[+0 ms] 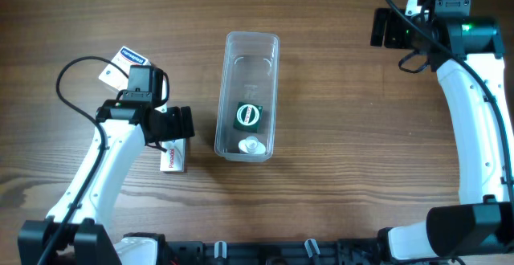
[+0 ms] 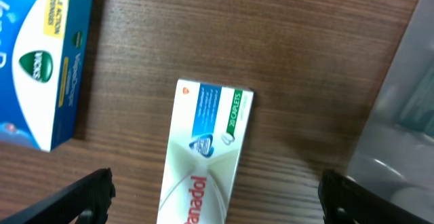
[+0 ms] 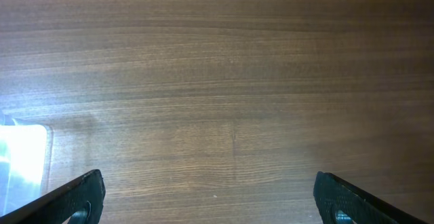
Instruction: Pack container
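Because the open left gripper [image 2: 215, 191] hovers over the Panadol box [image 2: 203, 153] lying askew to its fingers [image 2: 88, 198], closing could spin it away.

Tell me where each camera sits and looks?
Overhead: above, facing down at the container; both arms show.
Left wrist: on the left arm, facing down at the Panadol box; open fingertips show.
Right wrist: on the right arm, facing down at bare table; open fingertips show.
Shared: overhead and left wrist both see the Panadol box.
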Tool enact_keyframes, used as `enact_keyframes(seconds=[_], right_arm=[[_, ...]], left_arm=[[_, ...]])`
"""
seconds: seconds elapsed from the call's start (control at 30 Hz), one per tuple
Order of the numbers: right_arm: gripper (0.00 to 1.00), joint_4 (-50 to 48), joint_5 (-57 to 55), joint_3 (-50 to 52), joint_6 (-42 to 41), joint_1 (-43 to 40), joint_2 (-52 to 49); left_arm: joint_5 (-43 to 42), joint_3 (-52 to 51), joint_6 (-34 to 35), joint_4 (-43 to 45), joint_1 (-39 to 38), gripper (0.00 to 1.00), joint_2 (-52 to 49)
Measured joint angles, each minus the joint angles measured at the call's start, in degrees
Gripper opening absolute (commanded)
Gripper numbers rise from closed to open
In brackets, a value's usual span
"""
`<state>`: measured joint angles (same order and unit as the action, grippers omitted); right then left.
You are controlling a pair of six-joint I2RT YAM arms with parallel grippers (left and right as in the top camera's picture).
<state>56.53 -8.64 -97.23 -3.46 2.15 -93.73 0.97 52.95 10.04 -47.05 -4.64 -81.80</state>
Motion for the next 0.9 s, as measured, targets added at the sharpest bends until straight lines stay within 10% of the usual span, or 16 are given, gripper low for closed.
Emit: enact_keyframes(seconds=[0.9], right_arm=[[1.00,0.00,0.00,0.00,0.00,0.00,0.00]], left_arm=[[-5.49,-6.80,-4.87,7.21,5.03,0.84,-9.51]])
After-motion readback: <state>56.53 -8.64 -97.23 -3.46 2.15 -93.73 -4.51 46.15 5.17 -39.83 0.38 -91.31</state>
